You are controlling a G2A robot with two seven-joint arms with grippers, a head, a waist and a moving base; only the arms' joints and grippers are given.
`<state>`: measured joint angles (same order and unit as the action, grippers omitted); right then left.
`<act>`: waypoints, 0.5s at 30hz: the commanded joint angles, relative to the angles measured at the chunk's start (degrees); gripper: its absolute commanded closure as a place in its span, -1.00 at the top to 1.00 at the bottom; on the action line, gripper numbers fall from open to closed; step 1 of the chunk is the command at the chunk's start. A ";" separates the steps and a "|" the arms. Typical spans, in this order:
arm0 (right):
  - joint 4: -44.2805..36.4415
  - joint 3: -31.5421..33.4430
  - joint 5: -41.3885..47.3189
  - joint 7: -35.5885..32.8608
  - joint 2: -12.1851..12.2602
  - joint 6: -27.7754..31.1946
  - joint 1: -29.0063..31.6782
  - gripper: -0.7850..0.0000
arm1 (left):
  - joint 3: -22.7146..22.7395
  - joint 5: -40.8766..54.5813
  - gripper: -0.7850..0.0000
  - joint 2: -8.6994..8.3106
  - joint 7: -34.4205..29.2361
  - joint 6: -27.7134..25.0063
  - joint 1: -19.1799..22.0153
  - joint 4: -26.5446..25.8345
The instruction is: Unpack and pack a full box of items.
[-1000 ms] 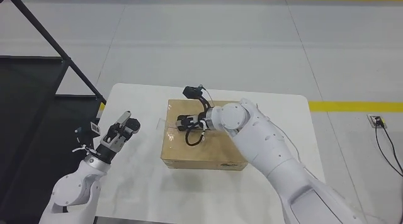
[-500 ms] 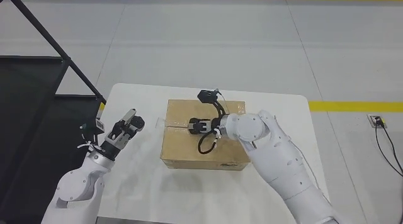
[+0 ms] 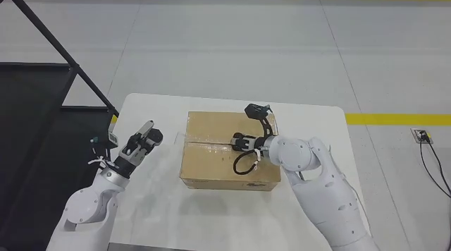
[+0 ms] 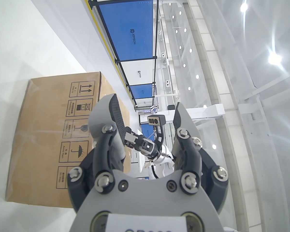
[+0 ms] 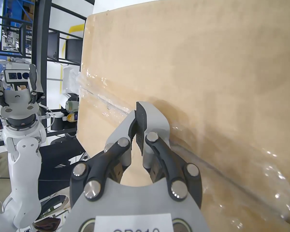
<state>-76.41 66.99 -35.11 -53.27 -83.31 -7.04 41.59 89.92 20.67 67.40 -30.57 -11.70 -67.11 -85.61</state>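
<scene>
One shut brown box (image 3: 204, 161) sits in the middle of the counter (image 3: 155, 201), with clear tape (image 5: 104, 102) along its top. The right gripper (image 5: 138, 118) is over the tape, fingers pinched together; the left gripper (image 4: 145, 107) is beside the box, fingers wide.

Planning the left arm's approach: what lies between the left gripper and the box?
Bare white table, by the top view; the open left gripper is apart from the box.
</scene>
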 commanded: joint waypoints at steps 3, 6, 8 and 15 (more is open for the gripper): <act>-1.78 2.29 -0.82 0.20 0.70 -2.12 1.97 -1.00 | -0.57 -0.17 0.27 0.02 -0.04 0.21 0.36 -0.09; -2.43 3.64 -0.45 0.15 1.08 -2.60 2.82 -1.00 | -0.82 -0.33 0.26 0.02 0.02 0.22 0.53 -0.18; -3.10 4.61 -0.03 0.38 1.34 -2.52 3.55 -1.00 | -0.90 -0.38 0.25 0.01 0.09 0.25 0.59 -0.30; -6.46 8.50 0.87 1.51 2.37 -3.19 6.63 -1.00 | -0.98 -0.43 0.25 -0.06 0.04 0.25 0.59 -0.75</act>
<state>-82.36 74.95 -34.12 -51.86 -81.09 -10.01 47.82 88.95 20.28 67.34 -30.55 -11.45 -66.51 -86.30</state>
